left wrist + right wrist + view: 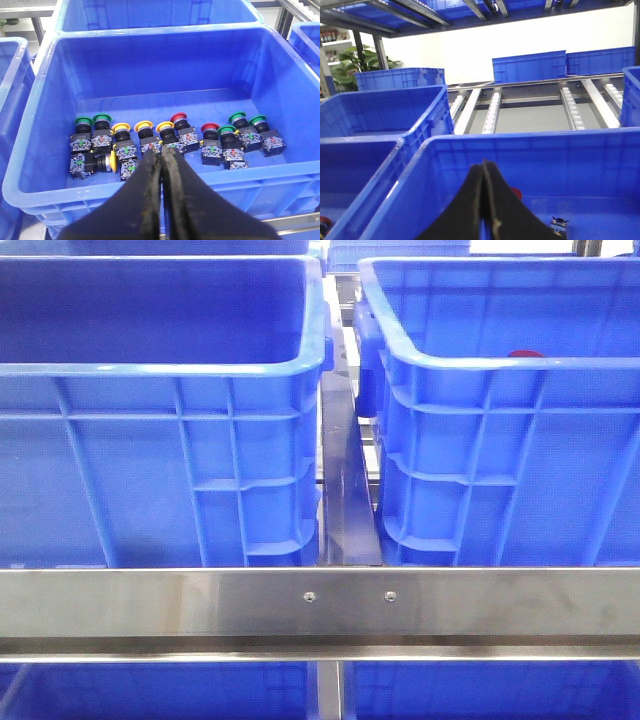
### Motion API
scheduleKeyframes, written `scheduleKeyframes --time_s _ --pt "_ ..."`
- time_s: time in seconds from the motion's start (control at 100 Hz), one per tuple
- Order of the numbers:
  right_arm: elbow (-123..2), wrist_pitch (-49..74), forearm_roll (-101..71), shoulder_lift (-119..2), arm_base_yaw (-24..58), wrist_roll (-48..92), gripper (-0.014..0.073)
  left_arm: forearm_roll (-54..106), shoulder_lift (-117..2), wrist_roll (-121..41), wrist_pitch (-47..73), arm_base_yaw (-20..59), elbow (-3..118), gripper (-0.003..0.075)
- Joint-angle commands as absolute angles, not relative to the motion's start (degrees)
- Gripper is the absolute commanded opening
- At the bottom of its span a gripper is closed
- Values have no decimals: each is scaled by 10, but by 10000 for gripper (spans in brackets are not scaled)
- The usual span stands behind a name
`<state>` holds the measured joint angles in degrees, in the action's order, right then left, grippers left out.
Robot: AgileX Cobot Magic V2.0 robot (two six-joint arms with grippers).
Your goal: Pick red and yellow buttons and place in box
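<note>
Buttons are lying in a row along the floor of a blue crate (pixel 40 165), near its front wall, seen from the left wrist. Red button (pixel 178 118) and second red button (pixel 210 128) are standing cap-up, tilted back, long axis running cap to black switch block. Yellow buttons (pixel 143 125) are sitting beside them the same way; one yellow button (pixel 113 161) is lying on its side, cap facing sideways. Green buttons (pixel 101 119) are filling both ends of the row. Left gripper (pixel 161 170) is hovering above the front wall, jaws together, holding nothing. Right gripper (pixel 485 190) is hanging over another crate (pixel 530 142), jaws together, empty. In the front view, two crates (pixel 160 365) are sitting side by side behind a steel rail (pixel 320 605) at the bench's front edge.
</note>
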<state>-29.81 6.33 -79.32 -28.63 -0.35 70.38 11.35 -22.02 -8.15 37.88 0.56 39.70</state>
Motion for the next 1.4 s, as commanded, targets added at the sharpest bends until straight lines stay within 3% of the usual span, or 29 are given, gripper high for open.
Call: scheduleKeyframes --time_s 0.0,0.28,0.42,0.63,1.2,1.39 --pt "-313 60 -693 -286 -6 607 -68 124 -225 -77 336 5 411 -19" --pt "-312 60 -193 -283 -5 115 -68 124 -225 -77 336 5 411 -19" --pt "-296 34 -34 -261 -5 -47 -68 124 -225 -77 336 5 411 -19" --pt "-222 -21 -7 -194 -5 -68 -68 124 -225 -77 336 5 411 -19" --pt "-45 -24 -6 18 -2 -68 -68 124 -225 -77 336 5 411 -19" --pt "-10 -52 -6 21 -2 -68 -68 124 -226 -77 336 5 411 -19"
